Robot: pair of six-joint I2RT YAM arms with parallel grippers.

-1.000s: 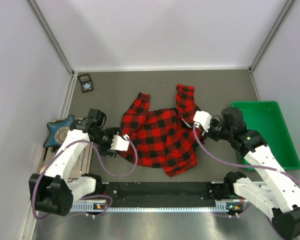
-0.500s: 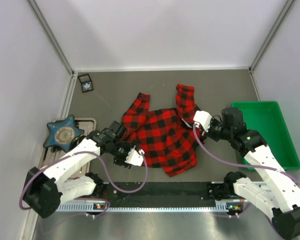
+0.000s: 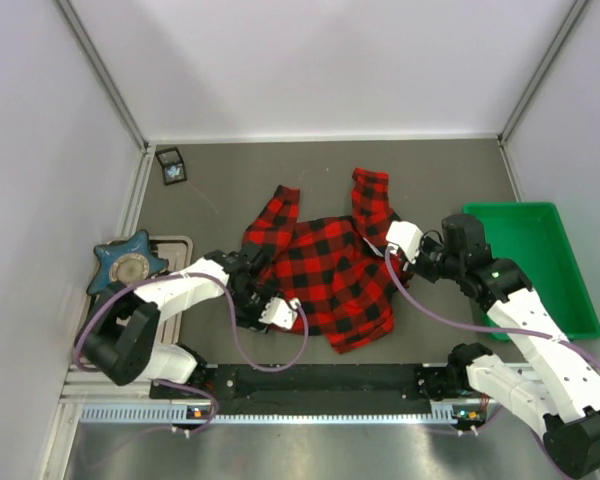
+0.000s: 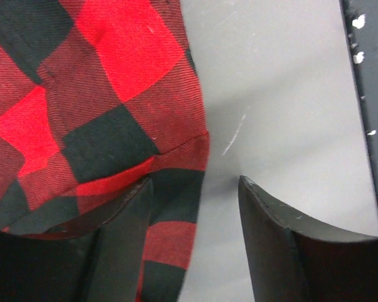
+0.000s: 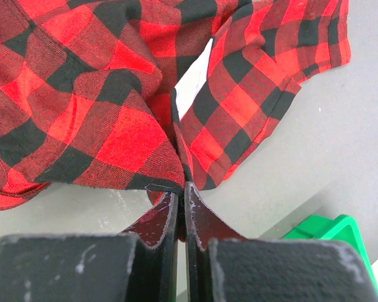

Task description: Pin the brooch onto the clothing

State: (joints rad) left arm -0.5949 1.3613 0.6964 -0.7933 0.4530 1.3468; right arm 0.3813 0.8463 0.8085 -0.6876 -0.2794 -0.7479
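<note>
Status from my end.

The shirt [image 3: 325, 275] lies crumpled mid-table on the grey table [image 3: 430, 180]. Two plaid flaps stick out toward the far wall. I see red-and-black check and a small white patch near the right flap from above.

The left gripper [image 3: 280, 312] is down at the shirt's near-left hem. On the left wrist cam the jaws stand apart and the hem edge sits in the gap. One finger [image 4: 123, 239] is over the cloth and the other finger [image 4: 271, 245] is over bare table. It's not clamped on anything. I can't tell if the cloth-side finger touches the fabric. The black rail [image 4: 372, 94] runs down the right edge of that view.

The right gripper [image 3: 390, 243] is at the shirt's right edge, below the right flap. On the right wrist cam its fingertips [image 5: 198, 223] are together, with a fold of plaid pinched between them. The cloth bunches and fans out from the pinch, so it's clamped on the shirt.

The brooch [image 3: 171, 172] is a small pale speck on a dark square holder [image 3: 166, 156] in the far-left corner of the table. It's well apart from the shirt and both grippers, and too small for me to make out its shape.

Also in view is a blue star-shaped thing [image 3: 115, 262] with a round brownish centre, at the left edge near the left arm. A green bin [image 3: 540, 240] sits on the right, just beside the right arm.
</note>
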